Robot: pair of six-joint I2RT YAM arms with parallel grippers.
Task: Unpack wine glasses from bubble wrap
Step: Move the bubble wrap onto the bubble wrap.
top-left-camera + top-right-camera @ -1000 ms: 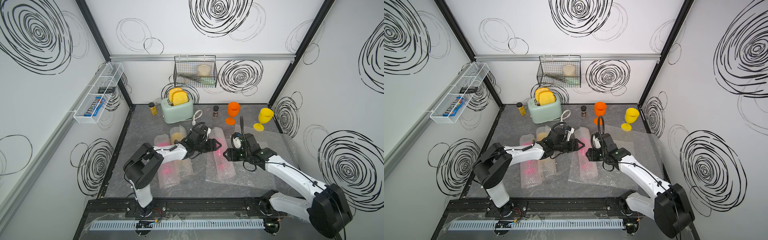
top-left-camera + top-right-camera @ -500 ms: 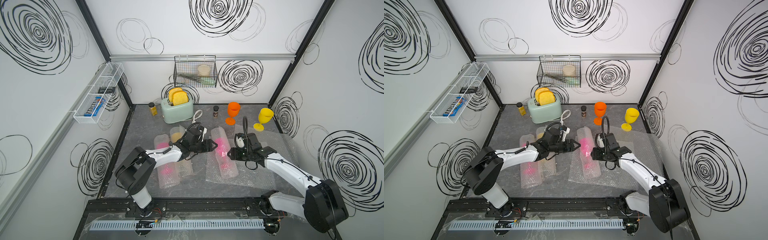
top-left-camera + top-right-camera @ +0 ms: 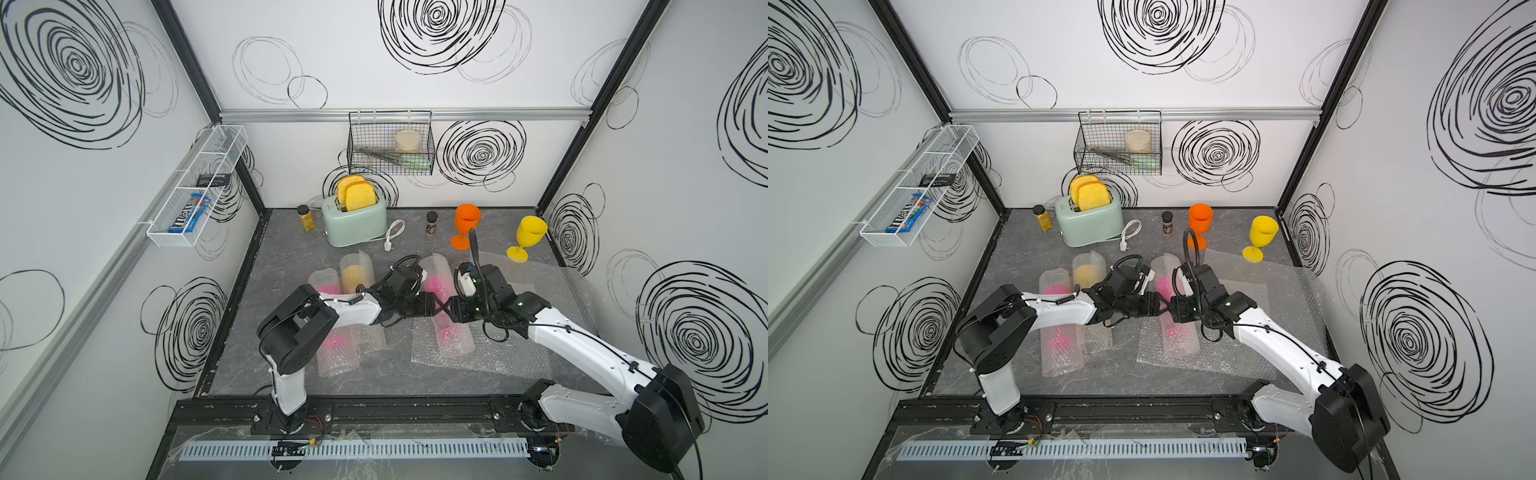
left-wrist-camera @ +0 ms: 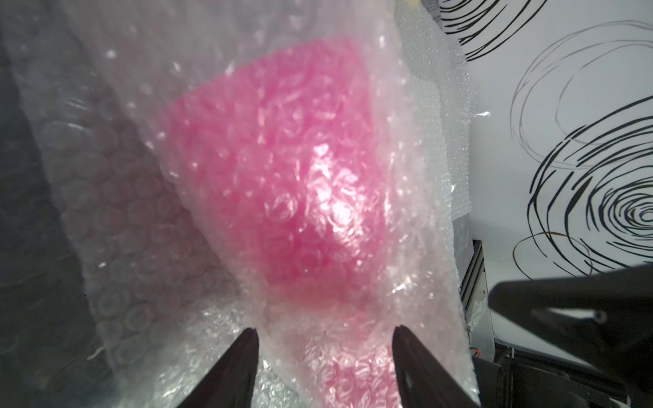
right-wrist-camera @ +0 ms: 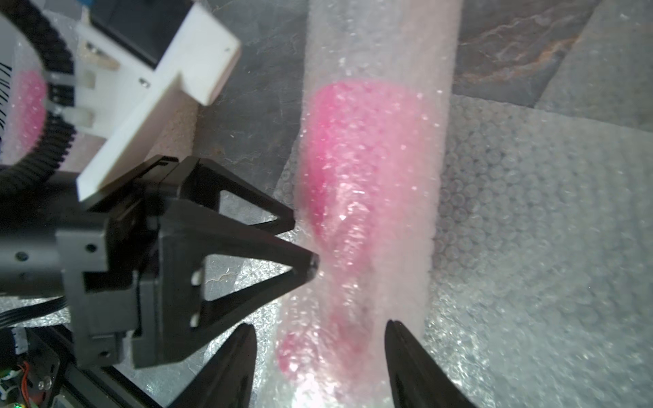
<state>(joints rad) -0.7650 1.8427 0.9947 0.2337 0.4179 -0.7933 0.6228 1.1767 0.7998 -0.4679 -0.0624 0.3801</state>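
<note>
Wrapped pink goblet lies flat — bowl rearward, foot frontward.

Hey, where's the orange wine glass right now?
In both top views the orange wine glass stands upright at the back, on the robot's right side, between the dark spice jar and the yellow wine glass.

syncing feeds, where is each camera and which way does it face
Both top views: high in front, facing down at the table; left arm and right arm show.
Right wrist: behind the right pincer, facing the wrapped pink goblet; left pincer shows.
Left wrist: behind the left pincer, facing that goblet; right finger shows.
Shared: both wrists see the goblet.
</note>
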